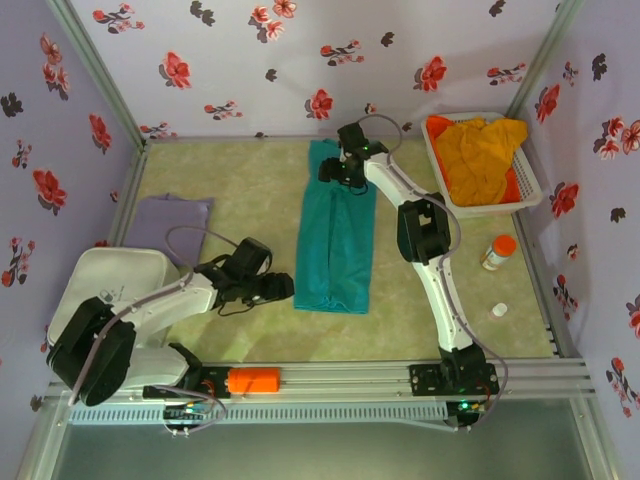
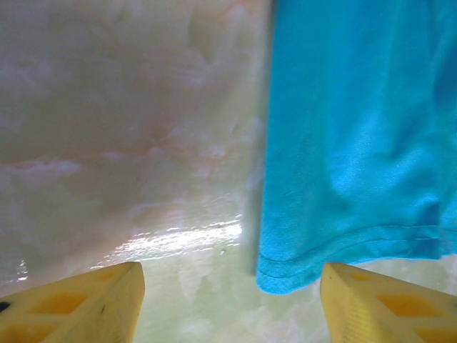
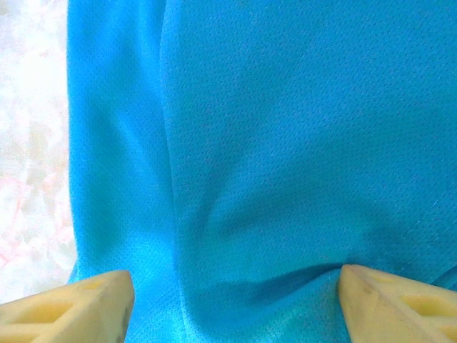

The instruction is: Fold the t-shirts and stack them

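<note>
- Teal soft-cloth t-shirt (image 1: 335, 235) is lying in the middle of the pale green marbled worktop (image 1: 250, 180), folded into a long narrow strip running from the far edge toward the near edge.
- Left hand (image 1: 275, 290) is sitting low just beside the strip's near left corner. In the left wrist view its yellow fingers (image 2: 86, 300) are standing wide apart with nothing between them, and the tee's stitched hem (image 2: 343, 246) is reaching close to the right finger.
- Right hand (image 1: 335, 170) is hanging over the strip's far end. Its fingers (image 3: 385, 300) are spread open over the teal cloth (image 3: 285, 143), which is puckering between them.
- Pale lavender t-shirt (image 1: 170, 225) is lying folded near the left edge.
- Orange-yellow t-shirts (image 1: 480, 150) are lying heaped in a white slatted plastic basket (image 1: 438, 160) at the far right corner.
- Small orange-capped bottle (image 1: 497, 252) is standing near the right edge, apart from the basket.
</note>
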Controlling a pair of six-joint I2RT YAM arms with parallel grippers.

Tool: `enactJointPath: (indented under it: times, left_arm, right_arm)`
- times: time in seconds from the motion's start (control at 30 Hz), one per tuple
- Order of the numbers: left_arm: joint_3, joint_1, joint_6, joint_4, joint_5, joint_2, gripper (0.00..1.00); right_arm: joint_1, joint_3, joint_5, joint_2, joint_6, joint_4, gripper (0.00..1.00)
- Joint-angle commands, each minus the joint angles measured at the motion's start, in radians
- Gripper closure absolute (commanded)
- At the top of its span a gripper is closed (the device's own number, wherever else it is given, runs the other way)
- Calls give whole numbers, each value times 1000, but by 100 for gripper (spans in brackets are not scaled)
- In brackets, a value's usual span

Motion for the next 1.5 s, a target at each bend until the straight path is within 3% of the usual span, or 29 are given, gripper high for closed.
enactJointPath:
  times: [0.0, 0.2, 0.33, 0.43, 0.67, 0.87, 1.17, 1.47]
  left_arm:
    - [0, -6, -1, 24, 25, 28, 36]
    - [58, -5, 16, 28, 84, 86, 39]
    - [72, -6, 4, 59, 124, 119, 44]
    - [84, -8, 3, 61, 146, 146, 45]
    - [110, -14, 12, 53, 158, 195, 47]
    - [130, -30, 8, 61, 166, 225, 51]
    - [124, -81, -50, 81, 160, 253, 56]
    - [95, -81, -59, 108, 155, 272, 62]
  right_arm:
    - [10, -74, -28, -142, -26, 21, 22]
    - [16, -330, 26, -389, 0, 60, 21]
    - [13, -637, 35, -618, 61, 156, 22]
    - [12, -801, 40, -751, 94, 123, 23]
    - [17, -1278, -12, -1060, 230, 201, 29]
    - [74, -1533, -26, -1243, 318, 206, 35]
    - [216, -1776, -36, -1362, 515, 327, 40]
    - [274, -1809, -42, -1307, 576, 409, 44]
